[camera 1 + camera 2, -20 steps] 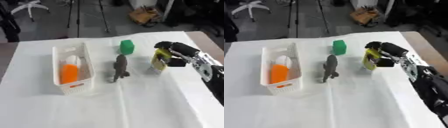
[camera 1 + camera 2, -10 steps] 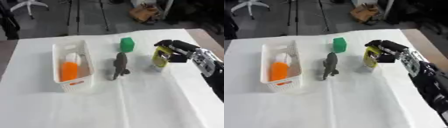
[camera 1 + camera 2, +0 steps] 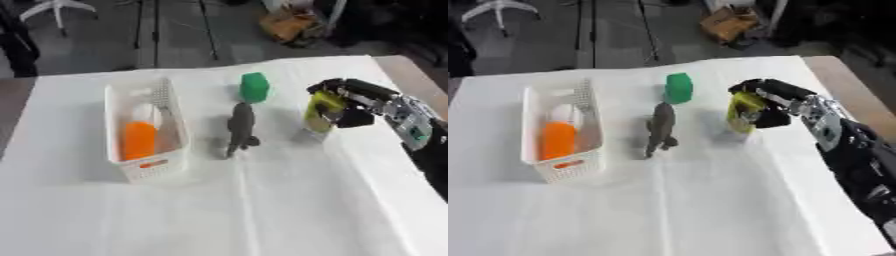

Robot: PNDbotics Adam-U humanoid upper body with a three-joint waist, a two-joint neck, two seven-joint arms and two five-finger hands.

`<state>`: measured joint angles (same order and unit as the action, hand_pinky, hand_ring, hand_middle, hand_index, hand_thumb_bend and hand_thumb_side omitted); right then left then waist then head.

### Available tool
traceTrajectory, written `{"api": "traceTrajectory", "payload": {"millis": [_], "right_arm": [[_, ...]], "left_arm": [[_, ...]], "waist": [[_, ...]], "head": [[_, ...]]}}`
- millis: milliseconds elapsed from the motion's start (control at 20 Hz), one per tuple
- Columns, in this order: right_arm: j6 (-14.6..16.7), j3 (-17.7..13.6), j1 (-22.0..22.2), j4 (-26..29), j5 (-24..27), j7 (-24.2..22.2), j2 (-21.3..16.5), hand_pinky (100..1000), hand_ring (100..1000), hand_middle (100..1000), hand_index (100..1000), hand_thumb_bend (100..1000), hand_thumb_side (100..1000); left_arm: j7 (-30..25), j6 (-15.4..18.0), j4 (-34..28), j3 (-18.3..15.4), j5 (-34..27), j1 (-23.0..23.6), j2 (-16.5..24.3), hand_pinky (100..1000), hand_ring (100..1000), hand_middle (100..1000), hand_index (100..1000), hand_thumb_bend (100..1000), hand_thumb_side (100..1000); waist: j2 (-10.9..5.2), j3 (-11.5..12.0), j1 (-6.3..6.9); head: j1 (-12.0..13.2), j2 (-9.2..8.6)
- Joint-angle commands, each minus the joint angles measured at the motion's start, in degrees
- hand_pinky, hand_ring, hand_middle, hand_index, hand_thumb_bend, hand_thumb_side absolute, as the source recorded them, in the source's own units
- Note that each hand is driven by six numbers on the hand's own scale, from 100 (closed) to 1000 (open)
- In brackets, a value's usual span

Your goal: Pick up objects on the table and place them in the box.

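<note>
At the right of the frame, the right robot hand (image 3: 354, 105) curls its fingers around a yellow-green bottle (image 3: 320, 111) standing on the white desk (image 3: 262, 200). Left of centre sits the white box (image 3: 140, 131) holding an orange object (image 3: 138, 140).

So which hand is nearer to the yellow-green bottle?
Right. The right hand has its fingers curled around the yellow-green bottle, which stands on the table right of the grey shark toy. The left hand shows in neither view.
</note>
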<state>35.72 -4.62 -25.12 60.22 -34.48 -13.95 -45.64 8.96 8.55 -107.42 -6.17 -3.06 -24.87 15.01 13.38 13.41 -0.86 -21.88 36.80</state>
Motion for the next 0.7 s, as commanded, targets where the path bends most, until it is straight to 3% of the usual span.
{"api": "traceTrajectory", "payload": {"millis": [50,100,200,450,700], "right_arm": [[0.0,0.5,1.0,1.0,-0.7,-0.4,-0.8,127,267,826,827,172,359],[0.2,0.6,1.0,2.0,-1.5,0.1,-1.2,127,267,826,827,172,359],[0.4,0.7,1.1,3.5,-3.1,1.2,-1.4,100,246,802,795,190,249],[0.7,0.6,1.2,6.6,-4.1,4.2,-1.7,100,197,750,738,213,233],[1.7,0.5,0.9,13.4,-2.0,7.2,-2.8,100,191,750,733,285,200]], "left_arm": [[0.1,0.0,-0.9,-0.2,-0.1,-0.7,0.8,448,731,839,878,399,1000],[0.2,0.0,-0.9,-0.2,-0.1,-0.7,0.9,448,731,839,878,399,1000],[0.2,0.0,-0.9,-0.2,-0.1,-0.7,0.9,448,731,840,878,398,1000],[0.2,0.0,-0.9,-0.3,-0.1,-0.7,0.9,449,731,840,878,399,1000],[0.3,0.0,-0.9,-0.3,0.0,-0.6,1.0,450,731,840,878,398,1000]], "waist": [[-1.24,-0.1,0.49],[-1.28,-0.1,0.45],[-1.34,-0.1,0.41],[-1.52,-0.2,0.37],[-1.80,-0.4,0.21]], "head": [[0.1,0.50],[0.1,0.49],[0.1,0.48],[0.1,0.35],[0.0,0.33]]}}
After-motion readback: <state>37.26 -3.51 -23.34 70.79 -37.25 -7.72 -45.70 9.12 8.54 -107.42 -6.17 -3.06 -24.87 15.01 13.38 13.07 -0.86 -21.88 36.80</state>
